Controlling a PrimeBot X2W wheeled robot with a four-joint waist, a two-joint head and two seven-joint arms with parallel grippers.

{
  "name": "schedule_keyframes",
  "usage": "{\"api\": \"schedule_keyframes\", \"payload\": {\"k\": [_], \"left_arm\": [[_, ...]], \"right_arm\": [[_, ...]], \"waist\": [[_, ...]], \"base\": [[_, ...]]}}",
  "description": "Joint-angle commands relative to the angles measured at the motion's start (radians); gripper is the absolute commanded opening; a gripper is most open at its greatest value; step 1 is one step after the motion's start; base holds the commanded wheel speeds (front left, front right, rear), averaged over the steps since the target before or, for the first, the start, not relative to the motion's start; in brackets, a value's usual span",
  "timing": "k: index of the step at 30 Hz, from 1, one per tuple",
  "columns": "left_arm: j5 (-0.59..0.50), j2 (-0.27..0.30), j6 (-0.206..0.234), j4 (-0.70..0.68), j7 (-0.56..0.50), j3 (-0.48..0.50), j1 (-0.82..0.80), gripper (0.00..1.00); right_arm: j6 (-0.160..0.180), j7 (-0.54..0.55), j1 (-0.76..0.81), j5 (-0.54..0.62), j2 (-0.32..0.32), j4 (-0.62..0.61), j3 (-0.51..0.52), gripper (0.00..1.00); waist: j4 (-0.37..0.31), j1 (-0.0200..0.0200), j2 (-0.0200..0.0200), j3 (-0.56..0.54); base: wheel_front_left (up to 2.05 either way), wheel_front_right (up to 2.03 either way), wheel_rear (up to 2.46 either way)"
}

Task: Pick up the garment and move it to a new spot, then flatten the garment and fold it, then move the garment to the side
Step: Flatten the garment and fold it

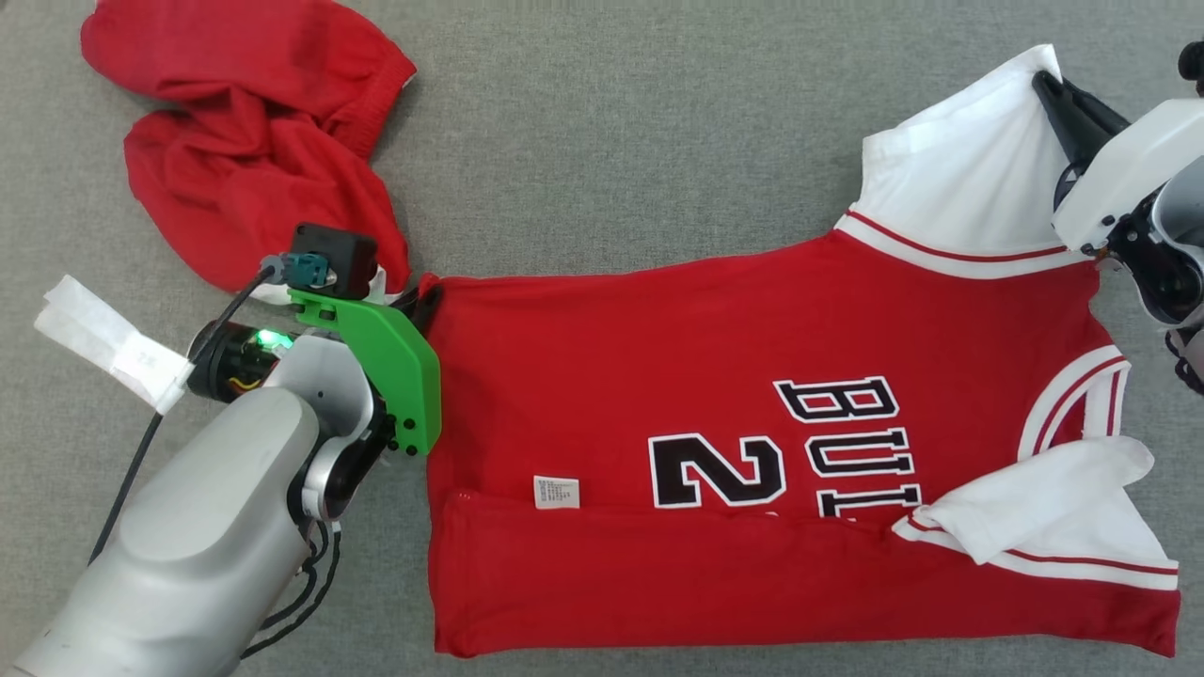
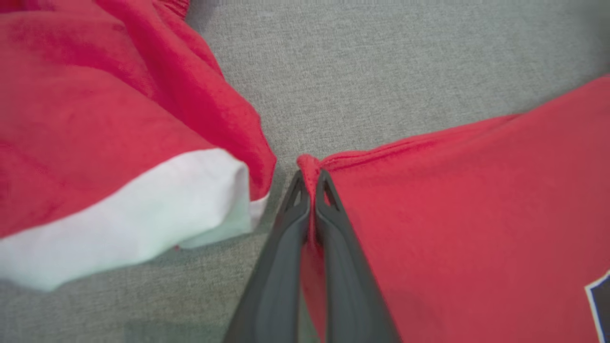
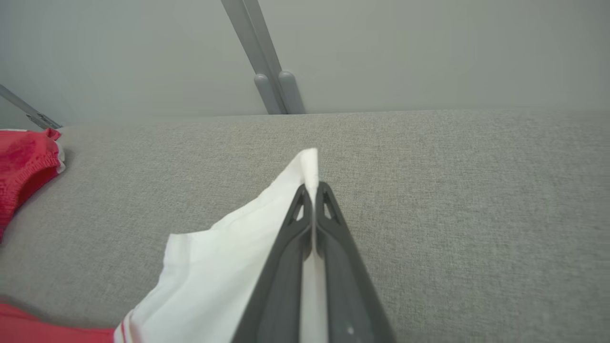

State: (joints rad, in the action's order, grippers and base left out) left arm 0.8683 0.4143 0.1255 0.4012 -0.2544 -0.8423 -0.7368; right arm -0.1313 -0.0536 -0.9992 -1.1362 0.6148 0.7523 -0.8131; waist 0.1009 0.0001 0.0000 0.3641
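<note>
The garment [image 1: 715, 376] is a red jersey with white sleeves and black lettering, lying on the grey cloth surface with its near edge folded over. My left gripper [image 2: 312, 178] is shut on the red hem corner [image 2: 309, 164] at the jersey's far left; in the head view that gripper [image 1: 425, 303] is mostly hidden behind its green mount. My right gripper [image 3: 313, 188] is shut on the tip of the far white sleeve [image 3: 238, 247], and it shows at the upper right of the head view [image 1: 1046, 83]. The near white sleeve [image 1: 1044, 508] lies folded onto the red body.
A second red garment with a white band [image 1: 254, 141] lies crumpled at the far left, right beside my left gripper. A white paper tag [image 1: 108, 340] hangs on the left arm's cable. A wall with a grey bracket [image 3: 271, 71] rises behind the table's far edge.
</note>
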Motion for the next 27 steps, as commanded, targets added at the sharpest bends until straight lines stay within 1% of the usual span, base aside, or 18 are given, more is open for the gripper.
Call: {"api": "schedule_keyframes", "payload": {"k": [1,4,8,12,16,20,27], "left_arm": [[0.007,0.014,-0.005,0.004,-0.003,0.005,0.017,0.0],[0.021,0.021,-0.018,0.008,-0.012,0.002,0.029,0.0],[0.045,0.036,-0.048,0.014,-0.047,-0.01,0.045,0.0],[0.087,0.052,-0.085,0.022,-0.122,-0.022,0.058,0.0],[0.132,0.072,-0.116,0.028,-0.203,-0.029,0.071,0.0],[0.178,0.09,-0.135,0.034,-0.271,-0.037,0.093,0.0],[0.229,0.101,-0.154,0.034,-0.338,-0.05,0.131,0.0]], "right_arm": [[0.001,-0.016,0.025,-0.015,0.009,-0.006,-0.014,0.0],[0.001,-0.03,0.047,-0.039,0.017,-0.022,-0.045,0.0],[0.001,-0.043,0.088,-0.068,0.037,-0.06,-0.091,0.0],[0.001,-0.043,0.133,-0.109,0.062,-0.12,-0.136,0.0],[0.001,-0.041,0.171,-0.134,0.107,-0.173,-0.184,0.0],[0.001,-0.029,0.209,-0.157,0.138,-0.221,-0.235,0.0],[0.001,0.02,0.261,-0.2,0.196,-0.294,-0.316,0.0]], "waist": [[-0.026,-0.0001,0.0,-0.041],[-0.04,-0.0001,0.0,-0.077],[-0.057,-0.0001,0.0,-0.134],[-0.071,-0.0001,0.0,-0.19],[-0.083,-0.0001,0.0,-0.24],[-0.096,-0.0001,0.0,-0.283],[-0.111,-0.0001,0.0,-0.314]], "base": [[0.0,0.0,0.0],[0.0,0.0,0.0],[0.0,0.0,0.0],[0.0,0.0,0.0],[0.0,0.0,0.0],[0.0,0.0,0.0],[0.0,0.0,0.0]]}}
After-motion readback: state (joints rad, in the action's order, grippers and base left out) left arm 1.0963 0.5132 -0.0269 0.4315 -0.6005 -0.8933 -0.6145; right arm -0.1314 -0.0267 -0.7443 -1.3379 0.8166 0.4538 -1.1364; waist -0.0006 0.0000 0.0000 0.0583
